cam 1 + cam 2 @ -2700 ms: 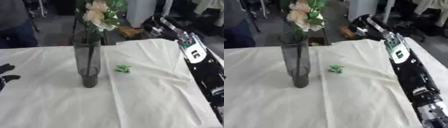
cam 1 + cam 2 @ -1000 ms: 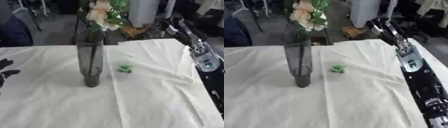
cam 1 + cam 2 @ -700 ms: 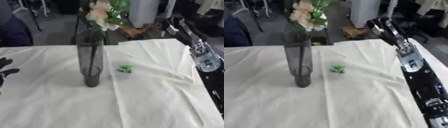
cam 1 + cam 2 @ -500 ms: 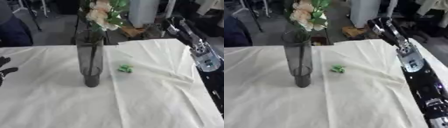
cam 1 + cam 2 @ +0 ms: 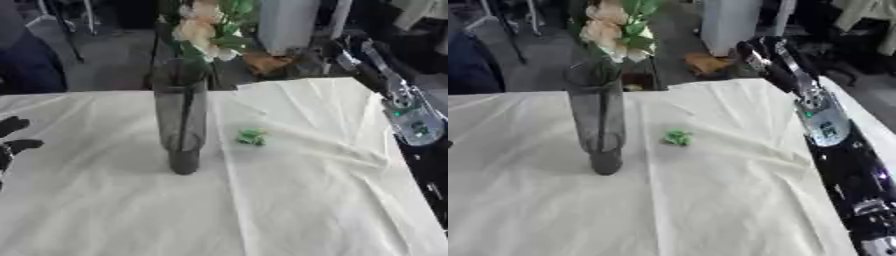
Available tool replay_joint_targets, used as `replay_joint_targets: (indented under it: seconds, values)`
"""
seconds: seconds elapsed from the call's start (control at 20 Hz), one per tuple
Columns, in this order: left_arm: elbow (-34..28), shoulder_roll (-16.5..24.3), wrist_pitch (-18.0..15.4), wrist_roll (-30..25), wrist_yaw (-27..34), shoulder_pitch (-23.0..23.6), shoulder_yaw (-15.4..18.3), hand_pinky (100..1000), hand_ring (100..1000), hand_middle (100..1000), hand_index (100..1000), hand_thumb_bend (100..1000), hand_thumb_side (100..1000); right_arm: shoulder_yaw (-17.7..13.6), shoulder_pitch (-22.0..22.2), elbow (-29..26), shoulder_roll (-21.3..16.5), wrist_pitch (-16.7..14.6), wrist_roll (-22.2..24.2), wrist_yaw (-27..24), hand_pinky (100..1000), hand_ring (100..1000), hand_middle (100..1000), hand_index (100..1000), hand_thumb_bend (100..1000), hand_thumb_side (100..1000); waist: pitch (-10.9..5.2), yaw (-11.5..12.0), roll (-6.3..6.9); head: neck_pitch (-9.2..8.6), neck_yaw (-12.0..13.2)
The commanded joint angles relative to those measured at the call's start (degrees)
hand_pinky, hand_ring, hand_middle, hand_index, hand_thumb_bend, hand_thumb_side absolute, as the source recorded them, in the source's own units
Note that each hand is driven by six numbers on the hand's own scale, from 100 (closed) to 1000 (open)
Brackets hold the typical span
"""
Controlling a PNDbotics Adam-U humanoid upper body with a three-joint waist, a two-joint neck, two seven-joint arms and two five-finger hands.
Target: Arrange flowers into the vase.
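A tall dark glass vase point(image 5: 181, 125) stands upright on the white cloth, left of centre. Cream and peach flowers point(image 5: 203, 31) with green leaves rise out of its mouth, their stems inside the glass. A small green scrap point(image 5: 677, 136) lies on the cloth just right of the vase. My left hand point(image 5: 12, 141) shows only as black straight fingers at the left edge, well away from the vase. My right arm point(image 5: 826, 125) stretches along the right side to the table's far edge, where the hand point(image 5: 756, 49) is a dark shape.
The white cloth point(image 5: 289, 210) covers the table and is creased, with a raised fold at the far right. Beyond the far edge are a grey floor, a brown object point(image 5: 267, 62) and dark stands. A person's dark clothing point(image 5: 22, 65) shows at the far left.
My right arm has swung slightly to the right since the earliest frames. The vase, flowers and green scrap have stayed put. The left hand has hardly moved.
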Motion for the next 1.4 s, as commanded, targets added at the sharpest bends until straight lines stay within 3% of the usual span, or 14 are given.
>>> replay_joint_targets:
  seconds: [0.05,0.3,1.4]
  values:
    - [-1.26,1.47,0.06,0.17,0.64,-0.72,0.68,884,700,821,906,836,759,-0.72,-0.73,-1.55,-1.68,0.11,-0.15,-0.51,647,612,570,723,567,920,-0.53,-0.03,0.14,-0.66,-0.03]
    - [-1.15,1.55,0.30,1.11,1.10,-0.58,0.71,884,700,820,905,716,711,-0.78,-0.60,-1.55,-1.61,0.17,-0.13,-0.58,647,612,570,723,568,920,-0.52,-0.03,0.18,-0.38,0.25]
    - [-1.14,1.51,0.22,0.80,0.69,-0.42,0.77,886,698,818,903,774,714,-1.13,-1.44,-0.89,-0.27,0.54,-0.42,0.84,648,613,573,724,569,920,-0.70,0.21,0.15,-0.20,0.19]
